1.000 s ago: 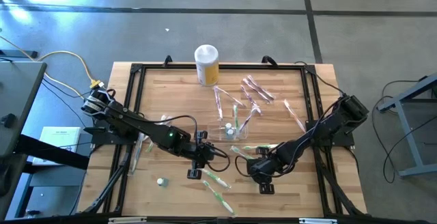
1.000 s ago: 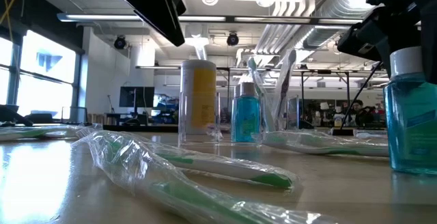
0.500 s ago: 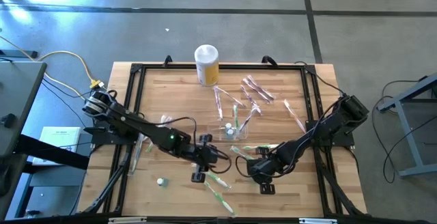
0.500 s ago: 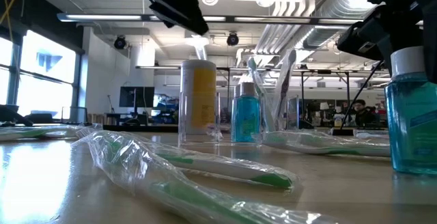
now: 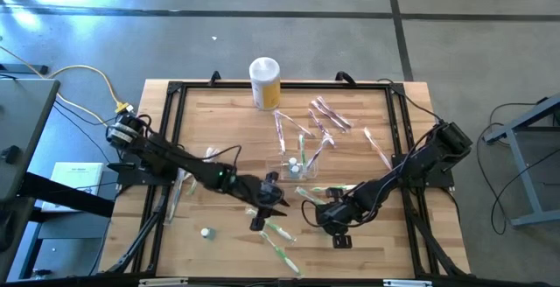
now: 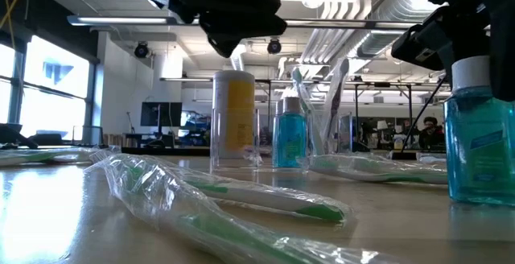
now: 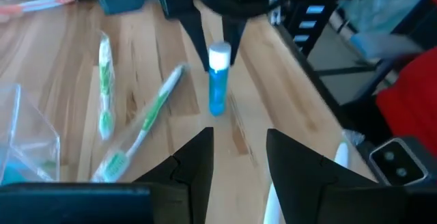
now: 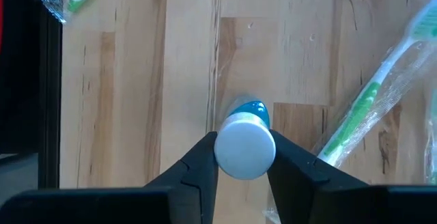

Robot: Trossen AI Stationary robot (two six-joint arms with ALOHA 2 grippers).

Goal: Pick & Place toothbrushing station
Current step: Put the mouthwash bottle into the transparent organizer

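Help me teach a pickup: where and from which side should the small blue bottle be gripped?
Grip the white cap from straight above, fingers on opposite sides: the blue bottle stands upright, cap topmost and narrow. The right end effector clamps it that way.

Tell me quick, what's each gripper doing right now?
Left gripper: open, holding nothing, above the table.
Right gripper: shut on the white cap of the blue bottle.
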